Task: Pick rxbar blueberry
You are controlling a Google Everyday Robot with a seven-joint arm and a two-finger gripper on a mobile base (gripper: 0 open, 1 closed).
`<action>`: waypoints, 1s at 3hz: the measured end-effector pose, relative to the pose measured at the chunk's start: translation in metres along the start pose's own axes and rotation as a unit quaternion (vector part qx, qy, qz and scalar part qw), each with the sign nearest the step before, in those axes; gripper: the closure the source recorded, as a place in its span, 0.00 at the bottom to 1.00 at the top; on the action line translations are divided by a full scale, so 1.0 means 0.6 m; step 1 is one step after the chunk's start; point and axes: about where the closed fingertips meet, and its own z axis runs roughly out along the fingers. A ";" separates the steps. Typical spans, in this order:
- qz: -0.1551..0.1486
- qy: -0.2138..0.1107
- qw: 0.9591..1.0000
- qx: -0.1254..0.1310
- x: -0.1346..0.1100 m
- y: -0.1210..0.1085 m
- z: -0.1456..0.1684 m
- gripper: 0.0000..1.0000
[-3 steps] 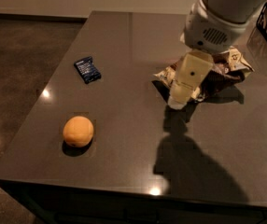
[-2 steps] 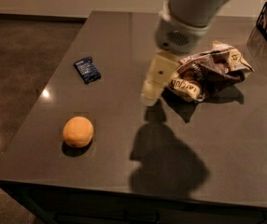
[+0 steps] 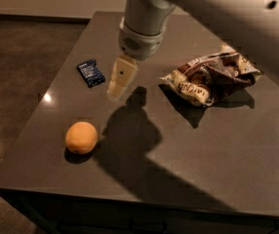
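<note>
An orange (image 3: 81, 137) sits near the front-left corner of the dark counter (image 3: 217, 169). A crumpled brown-and-cream bag (image 3: 211, 79) lies toward the right edge, well apart from it. The claw (image 3: 121, 79) hangs over the counter's left half, between them. A dark floor (image 3: 17, 72) lies beyond the left edge.

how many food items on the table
3. The rxbar blueberry lies at the far left, the orange near the front left edge, the brown-and-cream snack bag on the right. The tool hangs just right of the bar; the arm could hide more behind.
</note>
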 end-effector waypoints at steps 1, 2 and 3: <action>0.028 0.012 1.000 0.008 -0.064 -0.005 0.039 0.00; 0.041 0.029 0.999 0.009 -0.123 -0.004 0.079 0.00; 0.048 0.047 0.998 0.008 -0.173 -0.012 0.118 0.00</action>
